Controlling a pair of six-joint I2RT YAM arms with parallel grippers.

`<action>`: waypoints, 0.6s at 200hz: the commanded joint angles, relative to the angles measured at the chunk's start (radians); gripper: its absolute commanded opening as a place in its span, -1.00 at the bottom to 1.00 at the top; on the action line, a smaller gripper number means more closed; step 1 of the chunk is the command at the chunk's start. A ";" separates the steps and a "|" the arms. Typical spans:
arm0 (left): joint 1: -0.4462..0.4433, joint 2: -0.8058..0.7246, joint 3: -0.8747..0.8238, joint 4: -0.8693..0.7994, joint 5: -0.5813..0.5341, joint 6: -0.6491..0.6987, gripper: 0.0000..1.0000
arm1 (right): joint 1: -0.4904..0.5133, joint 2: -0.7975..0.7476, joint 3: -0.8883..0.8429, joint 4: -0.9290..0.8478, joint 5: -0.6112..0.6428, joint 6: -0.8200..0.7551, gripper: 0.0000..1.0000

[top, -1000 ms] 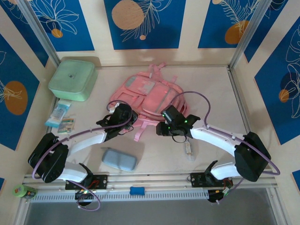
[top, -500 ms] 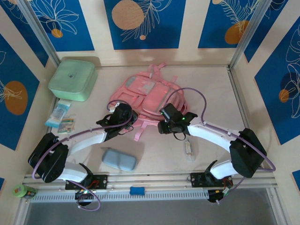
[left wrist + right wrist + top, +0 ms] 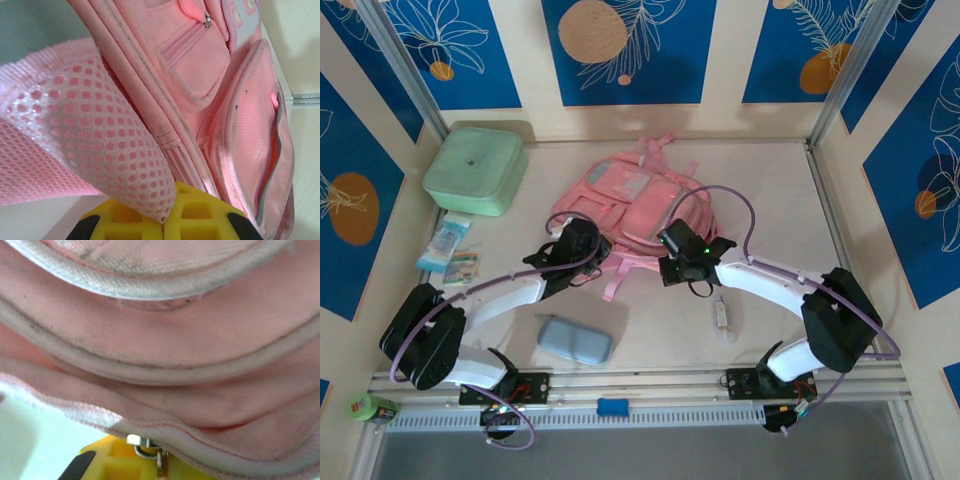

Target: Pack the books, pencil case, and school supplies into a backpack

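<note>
I am unzipping the backpack (image 3: 625,205): left gripper (image 3: 164,222) pinching its mesh (image 3: 100,150), right gripper (image 3: 150,462) clamping the zipper pull (image 3: 159,460); next, a steady draw.

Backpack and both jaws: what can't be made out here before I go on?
1. Left jaws, left wrist view: cut off by the bottom edge and covered by the mesh fabric; grip unclear.
2. Right jaws, right wrist view: cut off below, behind the zipper pull and backpack seam; grip unclear.
3. Top view: both jaws hidden under their wrists.
4. Wrapped stick, top view: too small to identify.
</note>
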State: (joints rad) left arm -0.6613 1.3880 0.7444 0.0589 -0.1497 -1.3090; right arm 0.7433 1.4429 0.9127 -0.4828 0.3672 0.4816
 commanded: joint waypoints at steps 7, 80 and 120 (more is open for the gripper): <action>0.095 -0.049 0.058 -0.030 0.024 0.095 -1.00 | -0.055 -0.077 -0.018 -0.125 0.050 0.061 -0.98; 0.283 0.173 0.299 -0.084 0.237 0.328 -1.00 | 0.094 -0.044 0.105 -0.133 -0.059 0.048 -1.00; 0.356 0.266 0.379 -0.139 0.368 0.366 -0.68 | 0.101 0.078 0.222 -0.060 -0.141 0.130 -1.00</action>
State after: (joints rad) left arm -0.3416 1.6611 1.0966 -0.1089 0.1238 -1.0080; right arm 0.8375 1.4746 1.0565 -0.5648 0.2863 0.5655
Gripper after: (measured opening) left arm 0.075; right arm 0.067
